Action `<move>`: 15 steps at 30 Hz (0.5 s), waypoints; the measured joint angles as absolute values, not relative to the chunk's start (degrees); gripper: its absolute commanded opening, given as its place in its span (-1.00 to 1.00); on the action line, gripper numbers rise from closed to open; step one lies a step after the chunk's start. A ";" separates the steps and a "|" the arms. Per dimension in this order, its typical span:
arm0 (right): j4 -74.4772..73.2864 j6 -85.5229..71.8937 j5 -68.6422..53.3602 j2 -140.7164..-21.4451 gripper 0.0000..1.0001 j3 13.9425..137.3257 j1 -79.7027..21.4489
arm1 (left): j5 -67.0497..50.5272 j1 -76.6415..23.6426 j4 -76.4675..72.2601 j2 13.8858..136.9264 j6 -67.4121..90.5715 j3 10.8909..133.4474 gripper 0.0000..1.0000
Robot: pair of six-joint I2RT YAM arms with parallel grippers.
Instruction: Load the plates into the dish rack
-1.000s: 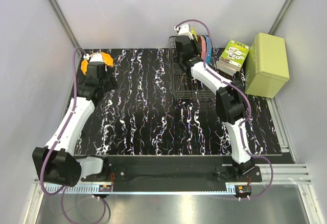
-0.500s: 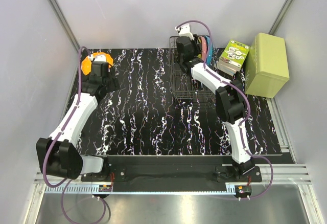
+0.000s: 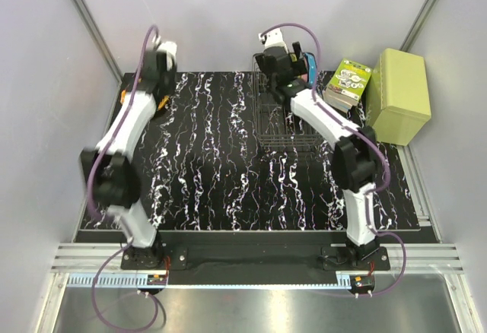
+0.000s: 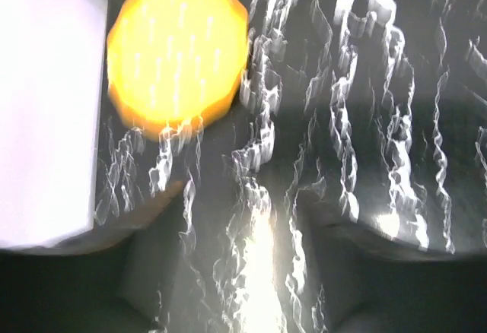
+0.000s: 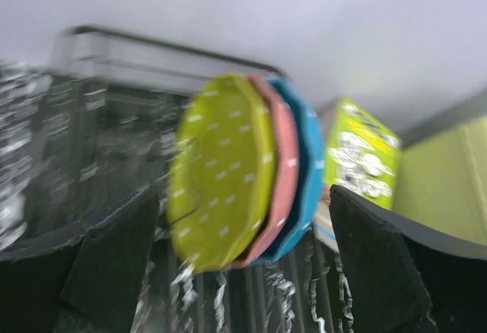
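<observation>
Overhead, most of the orange plate (image 3: 124, 97) hides under the left arm (image 3: 133, 124). Only slivers of it show, well to the left of the dish rack (image 3: 285, 134). The right arm (image 3: 319, 116) covers the rack's far end, so of the standing plates only the blue plate (image 3: 310, 65) is plain. The table (image 3: 221, 166) is black with white veining, boxed in by pale grey walls (image 3: 228, 14). A printed carton (image 3: 348, 82) and a light green box (image 3: 397, 96) sit just right of the rack.

Motion blur smears the left wrist view. The orange plate lies flat on the table, ahead of the left gripper (image 4: 247, 223) and apart from it. The gripper's dark fingers stand apart with nothing between them.

Blur softens the right wrist view too. The yellow-green plate (image 5: 221, 188), pink plate (image 5: 284, 169) and blue plate stand on edge side by side inside the rack. The right gripper (image 5: 242, 196) hangs before them, fingers spread wide and empty.
</observation>
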State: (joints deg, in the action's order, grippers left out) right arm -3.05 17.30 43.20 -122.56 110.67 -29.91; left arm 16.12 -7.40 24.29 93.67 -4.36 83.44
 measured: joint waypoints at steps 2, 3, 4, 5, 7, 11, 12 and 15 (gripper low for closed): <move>-9.85 15.99 34.61 -118.17 0.99 110.24 -30.52 | 12.03 -5.54 27.83 105.75 -7.73 100.09 -1.00; -12.43 15.55 30.52 -116.27 0.99 110.04 -30.74 | 9.87 -4.45 30.39 112.18 -8.73 108.99 -1.00; -16.01 14.81 24.60 -113.38 0.99 109.56 -31.05 | 8.12 -3.38 32.58 118.17 -9.28 117.51 -1.00; -18.04 14.35 20.88 -111.57 0.99 109.21 -31.16 | 6.46 -2.17 34.24 123.26 -9.56 124.16 -1.00; -21.67 13.28 11.94 -107.37 0.99 107.57 -31.35 | 4.47 -0.05 37.85 130.58 -9.80 132.20 -1.00; -26.06 11.27 1.02 -102.48 0.99 102.67 -31.46 | 3.31 3.55 43.66 139.81 -9.54 136.75 -1.00; -26.76 10.70 -0.80 -102.04 0.99 101.30 -31.46 | 2.90 4.60 44.86 141.73 -8.45 136.77 -1.00; -28.82 9.50 -4.36 -101.95 1.00 97.47 -31.44 | 1.83 6.57 45.98 144.35 -6.31 136.53 -1.00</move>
